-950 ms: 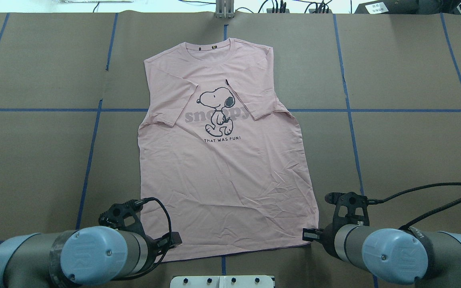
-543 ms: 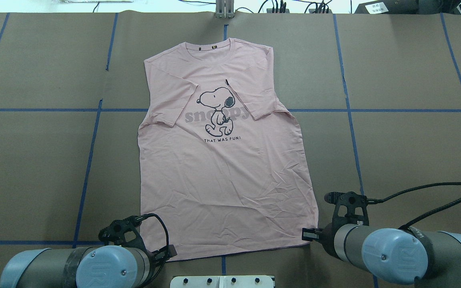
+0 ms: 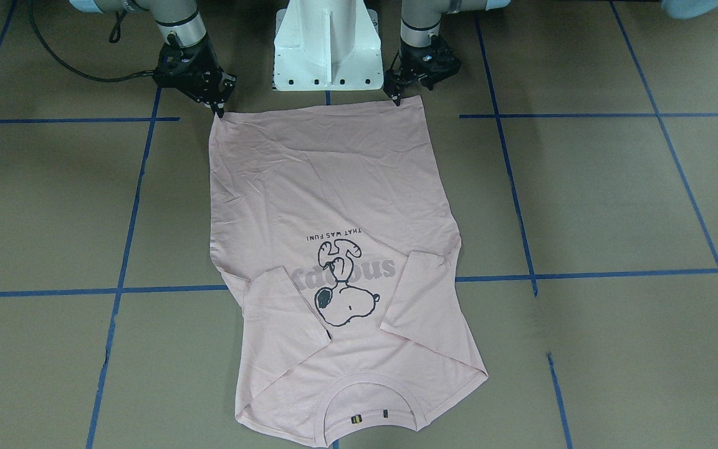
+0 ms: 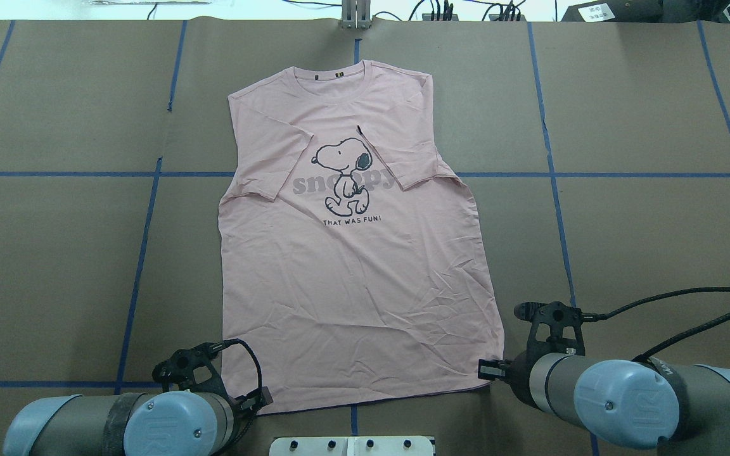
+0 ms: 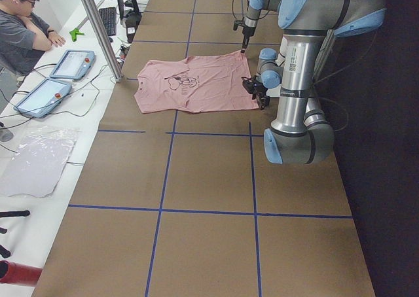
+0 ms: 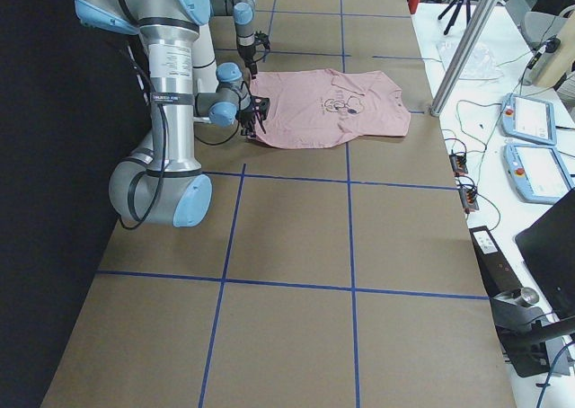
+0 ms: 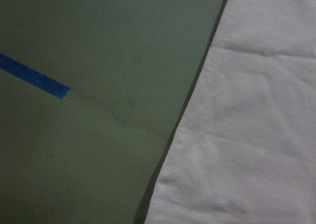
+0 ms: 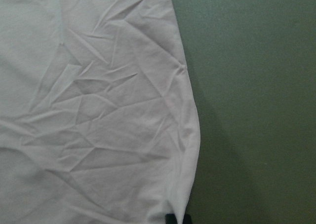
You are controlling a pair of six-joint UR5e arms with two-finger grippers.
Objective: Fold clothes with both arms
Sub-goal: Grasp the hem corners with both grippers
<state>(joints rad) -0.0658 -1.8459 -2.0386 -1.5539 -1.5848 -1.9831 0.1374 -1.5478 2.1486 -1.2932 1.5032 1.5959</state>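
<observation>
- exterior front-facing view: the pale pink snoopy t-shirt (image 3: 334,181) lies flat on the table, print up, sleeves folded inward, hem nearest the white pedestal (image 3: 326,50).
- left gripper (image 3: 397,96) sits at one hem corner and right gripper (image 3: 218,107) at the other, probably so both can lift the hem evenly.
- the left pincer is open and the right one is closed.

Room setting. We show a counter (image 4: 644,240) covered in brown paper and ruled into large rectangles by blue tape lines (image 4: 552,190). Along its far edge runs a white bench (image 5: 33,235) carrying two tablet-like pendants (image 5: 72,63), a keyboard (image 5: 108,19) and a clear plastic bag (image 5: 36,159). An aluminium post (image 5: 98,29) rises beside a seated operator (image 5: 23,29). We note a dark backdrop (image 5: 386,179) opposite. The light is even.
</observation>
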